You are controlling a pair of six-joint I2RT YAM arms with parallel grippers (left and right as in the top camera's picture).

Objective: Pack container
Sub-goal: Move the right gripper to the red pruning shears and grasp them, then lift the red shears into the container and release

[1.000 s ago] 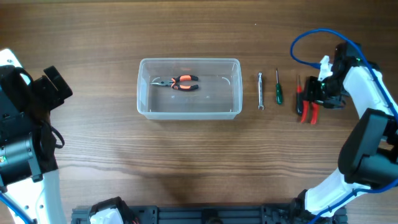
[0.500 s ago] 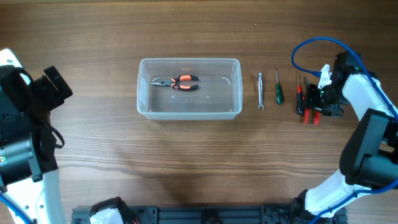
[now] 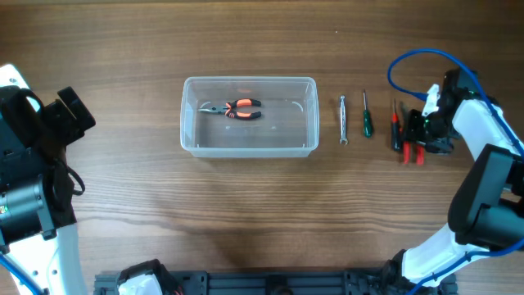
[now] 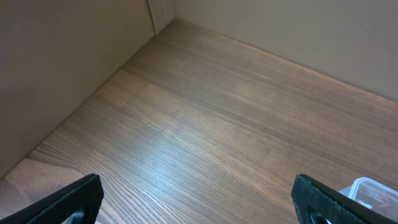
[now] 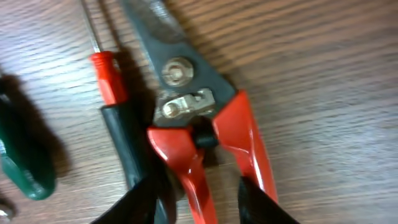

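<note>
Clear container [image 3: 190, 115] sits mid-bench [image 3: 246, 205] w/ orange pliers [image 3: 239, 108] inside. R hand [image 5: 198, 202] is low over the red snips [image 5: 186, 106], fingers [image 5: 142, 200] either side of the handles; clamped or not, can't tell. L hand [image 4: 199, 202] is spread wide, empty, well apart from the container.

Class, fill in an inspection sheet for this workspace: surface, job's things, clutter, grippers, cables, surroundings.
Surface: wooden table, no spills seen.
Job's things: clear container holds orange pliers; wrench, green screwdriver, red screwdriver and red snips lie outside, on its right.
Clutter: nothing seen.
Grippers: left gripper open, empty; right gripper open, straddling the snips' handles.
Cables: blue cable loops above right arm.
Surroundings: plain beige walls.
</note>
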